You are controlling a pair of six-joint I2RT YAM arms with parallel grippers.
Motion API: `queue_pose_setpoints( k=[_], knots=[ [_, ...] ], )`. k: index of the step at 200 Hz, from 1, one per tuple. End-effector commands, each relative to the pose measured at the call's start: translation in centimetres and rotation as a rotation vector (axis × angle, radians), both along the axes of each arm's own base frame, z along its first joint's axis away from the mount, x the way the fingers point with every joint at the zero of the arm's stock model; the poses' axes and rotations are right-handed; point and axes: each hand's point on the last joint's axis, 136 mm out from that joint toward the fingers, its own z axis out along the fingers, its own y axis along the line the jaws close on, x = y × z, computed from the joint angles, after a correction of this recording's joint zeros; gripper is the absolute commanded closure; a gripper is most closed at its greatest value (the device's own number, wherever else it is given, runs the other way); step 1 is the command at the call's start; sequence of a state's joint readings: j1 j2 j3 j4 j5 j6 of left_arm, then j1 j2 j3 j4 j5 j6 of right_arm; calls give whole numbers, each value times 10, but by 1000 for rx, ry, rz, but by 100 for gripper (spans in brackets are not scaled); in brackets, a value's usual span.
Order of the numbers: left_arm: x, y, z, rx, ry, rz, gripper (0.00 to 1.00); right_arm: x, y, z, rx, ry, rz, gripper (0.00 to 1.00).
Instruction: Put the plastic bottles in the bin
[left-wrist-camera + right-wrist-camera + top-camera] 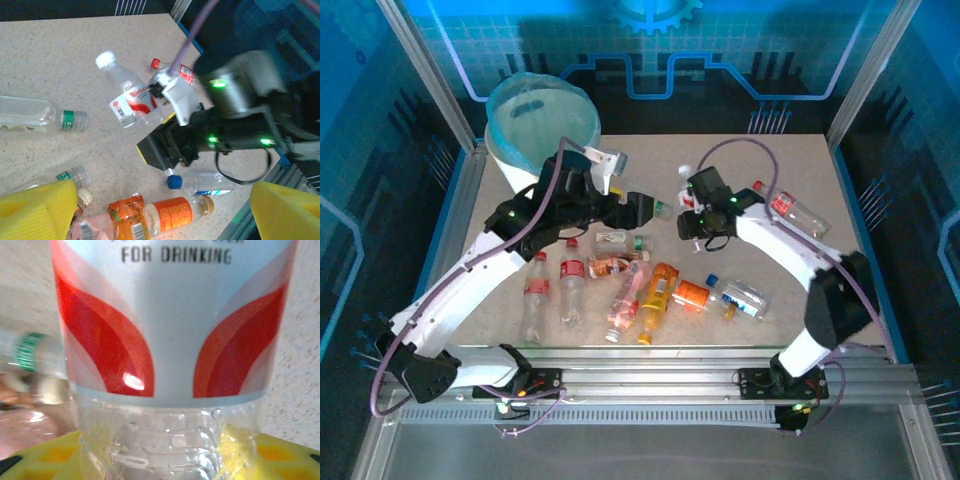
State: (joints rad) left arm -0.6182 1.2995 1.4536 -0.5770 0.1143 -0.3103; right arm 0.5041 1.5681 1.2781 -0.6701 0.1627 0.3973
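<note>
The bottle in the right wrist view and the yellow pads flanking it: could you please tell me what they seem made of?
Bottle: clear glossy thin plastic, going by its see-through ribbed wall and sharp highlights. Label: smooth printed film, likely plastic. Yellow pads: matte, probably foam, though blurred here.

We read "FOR DRINKING" in dark capitals on the white-and-red label (170,315) of the clear bottle (165,440); the line above is cropped and unreadable.
</note>
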Motion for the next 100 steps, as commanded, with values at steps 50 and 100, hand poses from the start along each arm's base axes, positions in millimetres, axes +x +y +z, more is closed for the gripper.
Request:
queue_pose_setpoints(
  k=[50, 100],
  knots=[
    [13, -23, 44, -54, 52, -60, 12, -52, 26, 112, 271, -321, 257, 43],
    [24, -26, 66, -194, 97, -73, 25, -86, 47, 156, 404, -426, 412, 44]
  ],
)
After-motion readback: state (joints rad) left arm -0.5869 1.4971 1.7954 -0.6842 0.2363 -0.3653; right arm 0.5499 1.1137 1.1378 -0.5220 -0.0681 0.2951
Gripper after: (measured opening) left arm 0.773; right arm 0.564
